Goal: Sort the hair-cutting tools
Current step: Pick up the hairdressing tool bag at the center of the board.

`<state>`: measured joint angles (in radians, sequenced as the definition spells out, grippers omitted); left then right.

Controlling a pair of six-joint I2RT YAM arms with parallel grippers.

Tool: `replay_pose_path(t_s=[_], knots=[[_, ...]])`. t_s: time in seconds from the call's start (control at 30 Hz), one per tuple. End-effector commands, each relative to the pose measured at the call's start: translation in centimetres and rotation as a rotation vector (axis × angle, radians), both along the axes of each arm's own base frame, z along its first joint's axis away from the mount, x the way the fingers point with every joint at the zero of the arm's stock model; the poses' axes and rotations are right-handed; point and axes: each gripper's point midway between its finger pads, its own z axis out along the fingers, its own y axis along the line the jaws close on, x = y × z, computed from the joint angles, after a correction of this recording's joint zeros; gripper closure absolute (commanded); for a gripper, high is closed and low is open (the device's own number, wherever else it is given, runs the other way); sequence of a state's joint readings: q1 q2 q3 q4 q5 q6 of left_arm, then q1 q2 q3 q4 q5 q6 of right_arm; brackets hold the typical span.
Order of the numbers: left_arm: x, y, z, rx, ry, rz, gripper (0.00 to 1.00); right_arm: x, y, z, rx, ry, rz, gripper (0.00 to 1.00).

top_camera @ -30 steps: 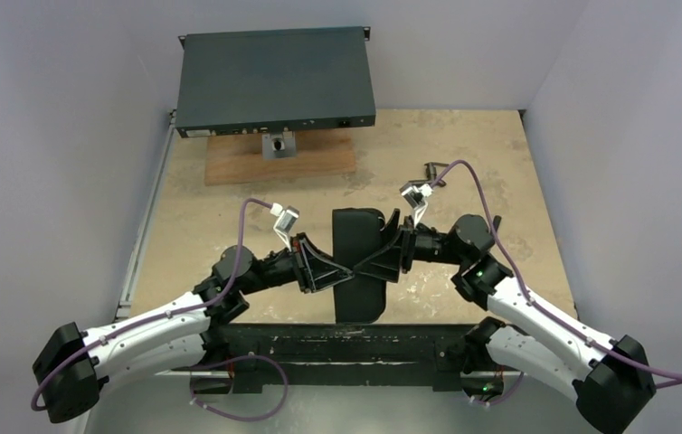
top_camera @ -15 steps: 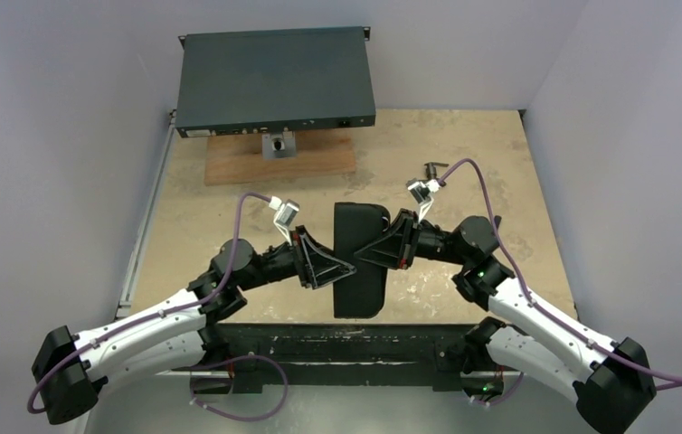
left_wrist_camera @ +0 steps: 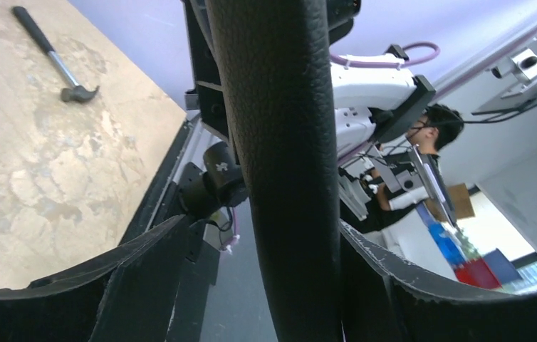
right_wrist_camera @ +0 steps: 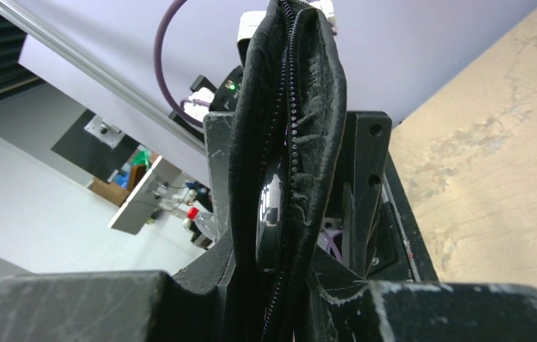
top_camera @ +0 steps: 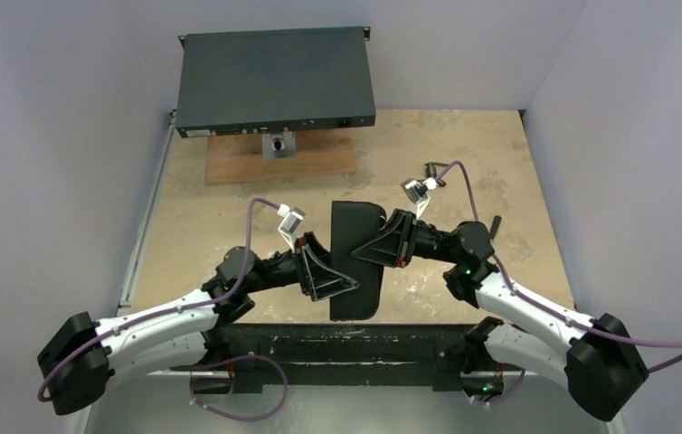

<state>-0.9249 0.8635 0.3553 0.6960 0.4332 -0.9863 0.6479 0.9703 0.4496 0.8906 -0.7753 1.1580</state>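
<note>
Right gripper point(right_wrist_camera: 274, 299) is clamped on the zip edge of the black zippered case point(top_camera: 360, 294); left gripper point(left_wrist_camera: 262, 239) is spread around it. Hair-cutting tools are unseen, perhaps inside; from one pinch the case could be dropped

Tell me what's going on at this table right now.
Both arms meet at a black zip pouch, held on edge between them. The right gripper is clamped on its zipper edge. The left gripper straddles it with jaws open, not gripping. A hammer lies on the table.
</note>
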Motion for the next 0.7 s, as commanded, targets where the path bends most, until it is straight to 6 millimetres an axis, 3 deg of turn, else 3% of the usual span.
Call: replay_pose_path(t_s=[0.0, 0.1, 0.23, 0.3, 0.43, 0.53, 0.67], knots=[[-2.2, -0.1, 4.1, -0.174, -0.084, -0.138, 0.32, -1.5, -0.6, 3.7, 0.141, -0.094, 0.058, 1.0], [-2.3, -0.6, 4.1, -0.169, -0.084, -0.159, 0.45, -1.5, -0.5, 4.1, 0.145, -0.11, 0.065, 1.0], [-2.4, -0.8, 4.3, -0.167, -0.094, -0.169, 0.86, -1.1, -0.2, 4.1, 0.124, -0.112, 0.058, 1.0], [-2.1, -0.8, 4.3, -0.162, -0.095, -0.152, 1.0, -0.9, -0.1, 3.9, 0.106, -0.11, 0.051, 0.88], [-1.5, -0.4, 4.3, -0.142, -0.099, -0.094, 1.0, -0.9, -0.2, 3.1, 0.057, -0.105, 0.035, 0.53], [-0.8, 0.1, 4.4, -0.125, -0.102, -0.032, 1.0, -0.8, -0.5, 1.8, -0.005, -0.102, -0.004, 0.47], [0.4, 0.9, 4.7, -0.115, -0.099, 0.062, 1.0, -1.0, -1.0, 0.6, -0.041, -0.075, -0.032, 0.46]])
